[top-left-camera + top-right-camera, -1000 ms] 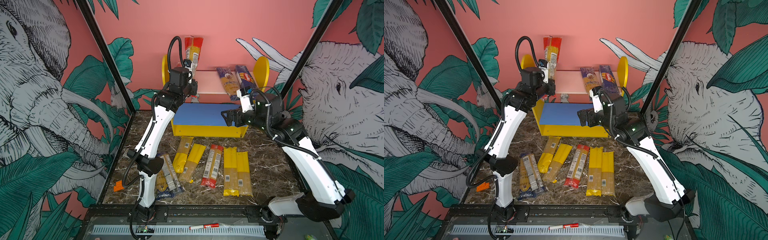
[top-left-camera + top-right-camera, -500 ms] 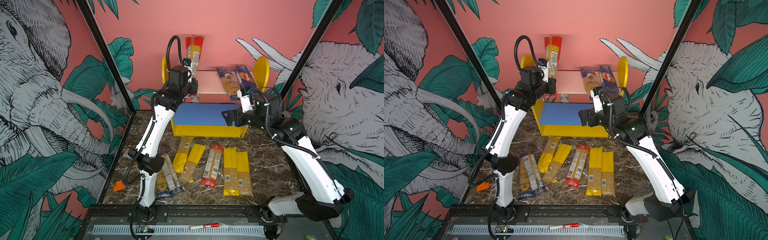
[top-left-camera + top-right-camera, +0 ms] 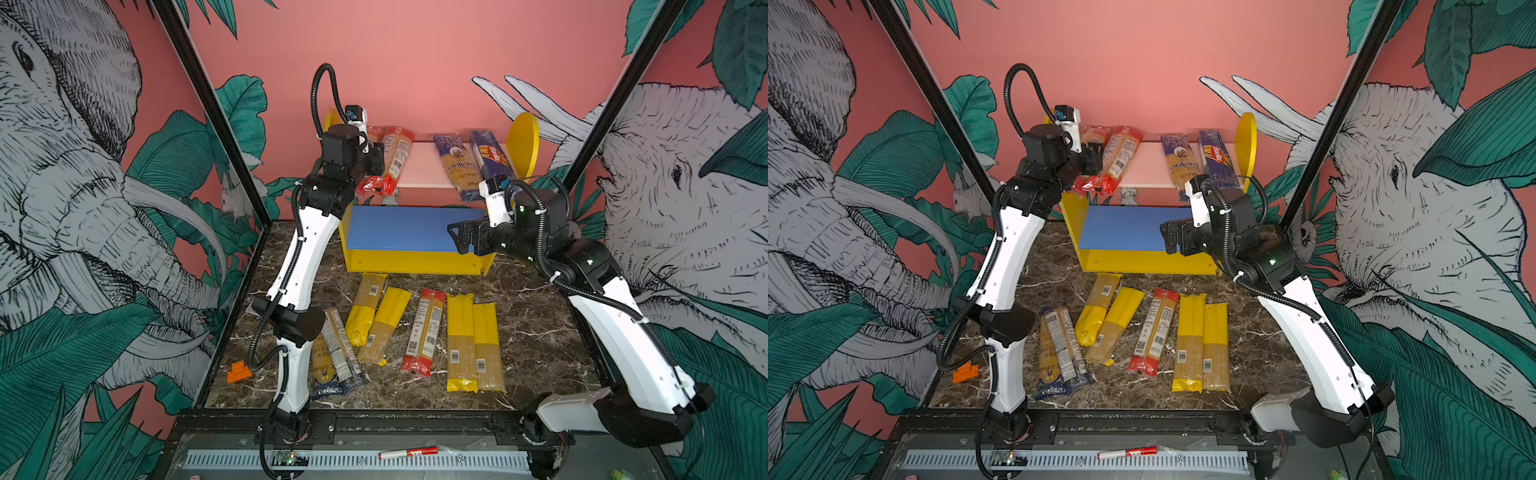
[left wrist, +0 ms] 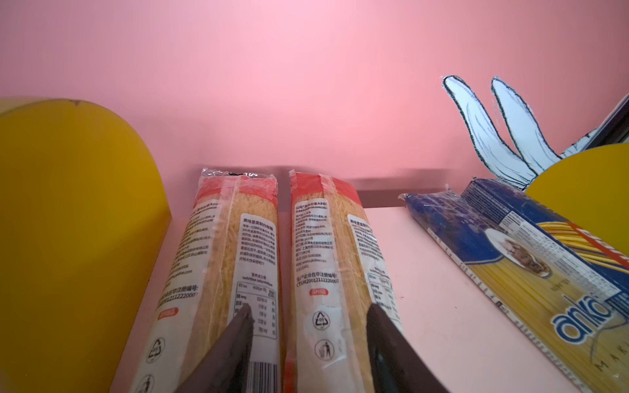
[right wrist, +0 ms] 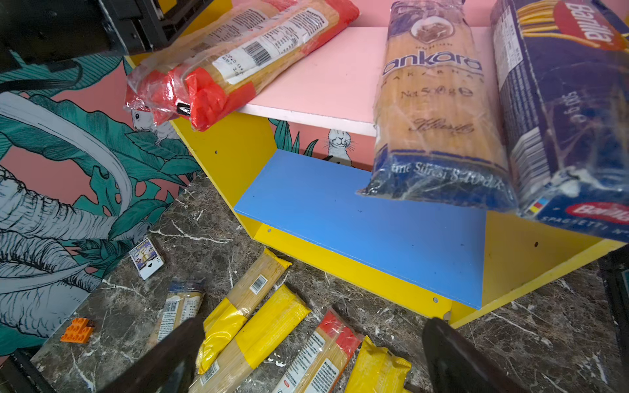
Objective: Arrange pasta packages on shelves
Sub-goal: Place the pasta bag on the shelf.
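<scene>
The shelves stand against the back wall, with a pale pink upper board (image 3: 424, 170) and a blue lower board (image 3: 399, 226). Two clear red-ended pasta packages (image 4: 221, 258) (image 4: 326, 258) lie side by side at the pink board's left end, overhanging its front. My left gripper (image 3: 374, 160) (image 4: 309, 308) hovers just over them, jaws parted and gripping nothing. A dark blue pack (image 3: 459, 166) and a Barilla box (image 3: 490, 153) lie at the right end. My right gripper (image 3: 457, 237) (image 5: 313, 326) is open and empty in front of the blue board's right corner. Several packs (image 3: 426, 332) lie on the marble floor.
The floor packs include half-yellow ones (image 3: 386, 324), a yellow pair (image 3: 473, 343) and dark blue ones (image 3: 336, 353) beside the left arm's base. An orange brick (image 3: 239, 371) and a playing card (image 5: 147, 257) lie at the left. A marker pen (image 3: 409, 452) rests on the front rail.
The red-ended pack stood upright in my shut left gripper above the shelf. It now lies flat on the pink board and the jaws have parted. The right arm has barely moved.
</scene>
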